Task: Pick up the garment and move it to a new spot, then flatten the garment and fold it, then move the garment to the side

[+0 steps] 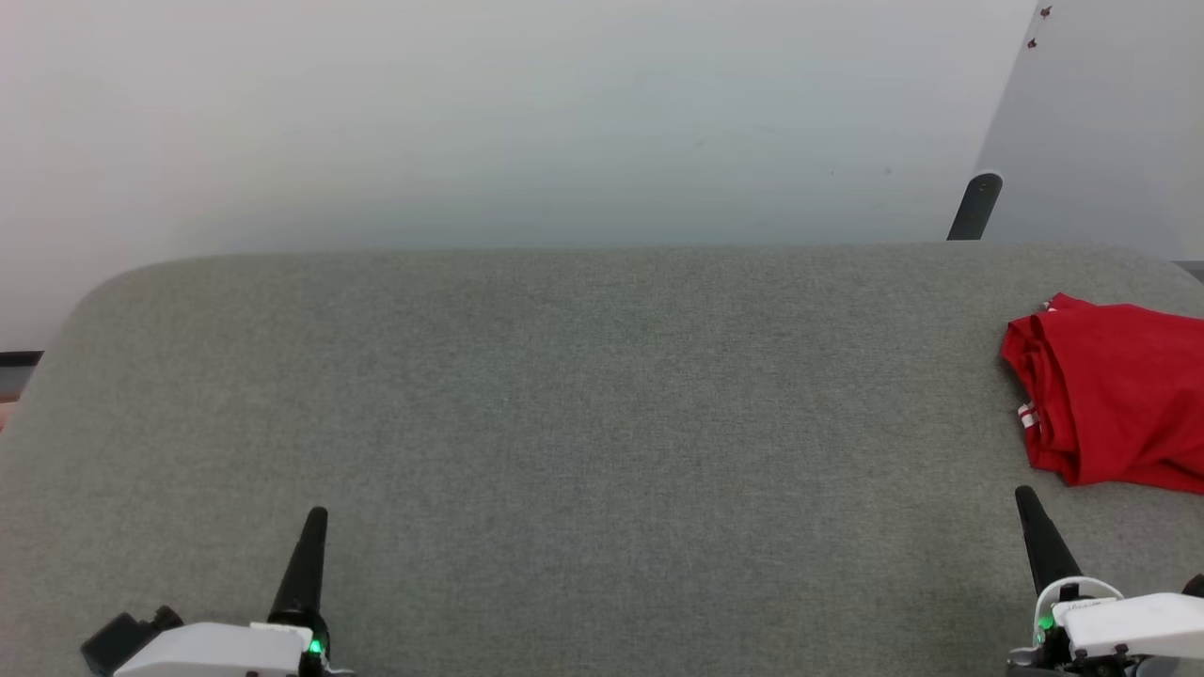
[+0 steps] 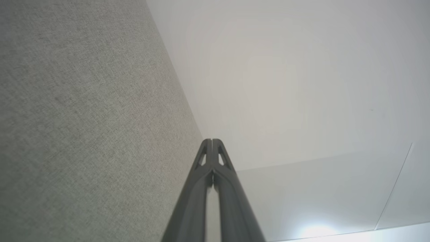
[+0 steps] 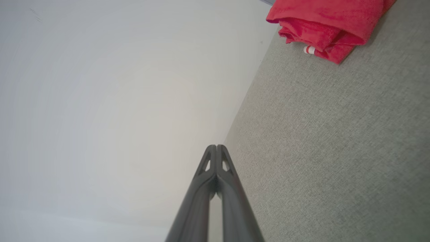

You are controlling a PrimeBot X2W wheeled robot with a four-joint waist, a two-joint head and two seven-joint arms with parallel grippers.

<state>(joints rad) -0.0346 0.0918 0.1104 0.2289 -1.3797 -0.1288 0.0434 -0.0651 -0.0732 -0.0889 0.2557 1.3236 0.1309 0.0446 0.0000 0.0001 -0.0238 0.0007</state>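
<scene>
1. Grey fabric-covered counter (image 1: pixel 564 404) with rounded far corners, in front of pale plain wall (image 1: pixel 470 122).
2. Behind far right corner, dark slanted post (image 1: pixel 975 207) and light tilted panel (image 1: pixel 1110 122).
3. Red garment (image 1: pixel 1110 400) folded into compact stack, lying flat on right side of counter, cut by right edge of head view.
4. Small piece of white-and-red striped trim (image 1: pixel 1027 415) showing at folded edge turned toward middle of counter.
5. Pressed-together left jaws, holding nothing; dark fingers (image 1: pixel 303 564) at lower left of head view, pointing up over bare fabric, well apart from garment.
6. Pressed-together right jaws too, holding nothing; dark fingers (image 1: pixel 1044 545) at lower right, near closest edge of garment but not touching it.
7. Same garment (image 3: pixel 329 23) at top of right wrist view, apart from fingertips.
</scene>
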